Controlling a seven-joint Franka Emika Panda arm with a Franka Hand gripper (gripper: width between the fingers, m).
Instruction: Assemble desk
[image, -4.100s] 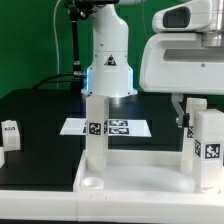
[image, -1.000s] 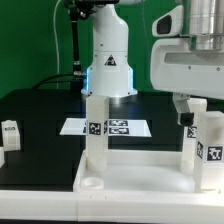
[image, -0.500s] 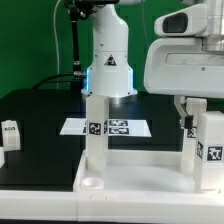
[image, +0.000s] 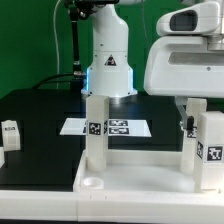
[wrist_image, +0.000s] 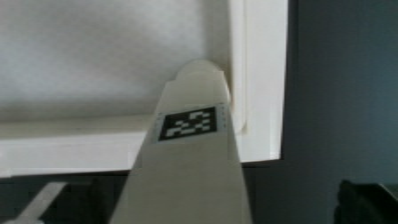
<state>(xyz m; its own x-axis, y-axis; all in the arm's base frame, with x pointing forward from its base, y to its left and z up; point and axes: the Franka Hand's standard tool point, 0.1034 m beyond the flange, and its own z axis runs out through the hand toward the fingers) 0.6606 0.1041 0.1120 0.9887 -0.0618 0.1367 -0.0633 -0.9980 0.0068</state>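
At right, the gripper, jaws apart and empty, is shifted slightly; the leg beneath is judged seated in the tabletop.

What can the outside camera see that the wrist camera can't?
Only the exterior view shows the white robot arm base, the marker board and a loose white plastic tagged piece. Only the wrist view looks down along one tagged white square post leg from above. Both show the large white plastic rimmed tabletop tray holding an upright leg.
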